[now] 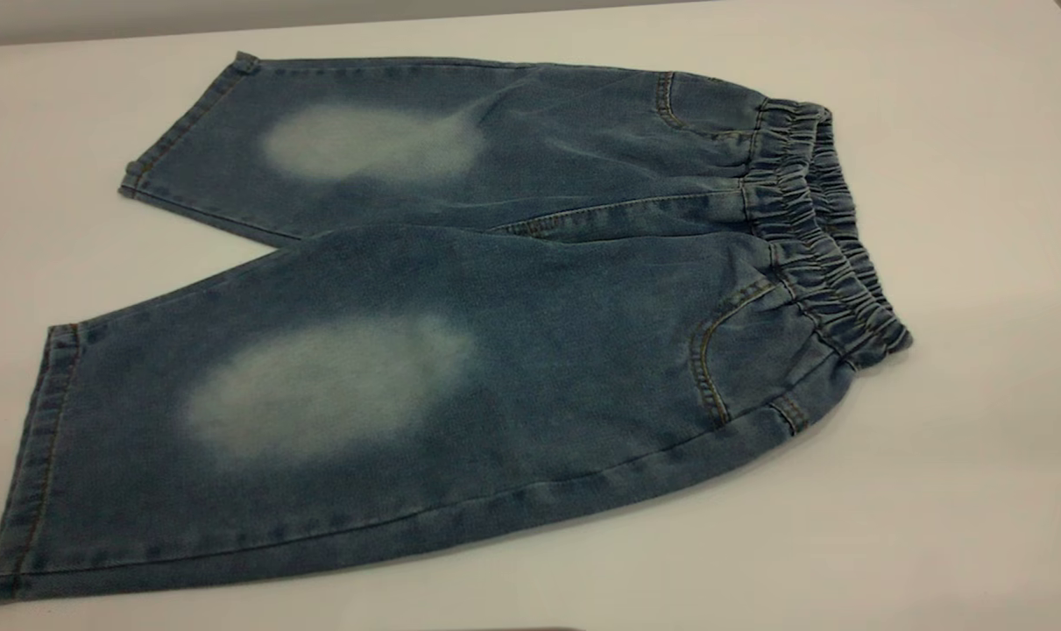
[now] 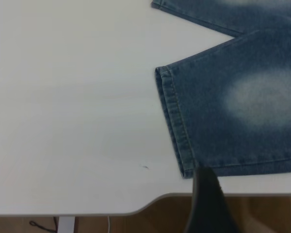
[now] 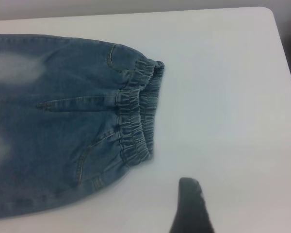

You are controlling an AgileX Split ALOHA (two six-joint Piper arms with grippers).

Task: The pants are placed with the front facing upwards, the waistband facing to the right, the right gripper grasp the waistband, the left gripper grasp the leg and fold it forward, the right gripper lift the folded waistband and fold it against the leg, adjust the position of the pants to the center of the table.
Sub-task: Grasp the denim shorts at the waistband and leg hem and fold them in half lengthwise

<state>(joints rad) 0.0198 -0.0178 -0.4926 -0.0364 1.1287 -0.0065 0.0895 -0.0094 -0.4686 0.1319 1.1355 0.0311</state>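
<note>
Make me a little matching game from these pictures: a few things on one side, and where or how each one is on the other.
Things:
1. pants
2. waistband
3. table
4. faded ovals

Descriptions:
A. plain white surface underneath
B. gathered band at the right end
C. pale patches, one on each leg
D. spread flat and unfolded, front up

Pairs: 1-D, 2-B, 3-A, 4-C

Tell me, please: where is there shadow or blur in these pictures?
Exterior view: soft shadow on the table beside the waistband; the pants look sharp. Left wrist view: the left tool is a dark blur. Right wrist view: the right tool is blurred too.
</note>
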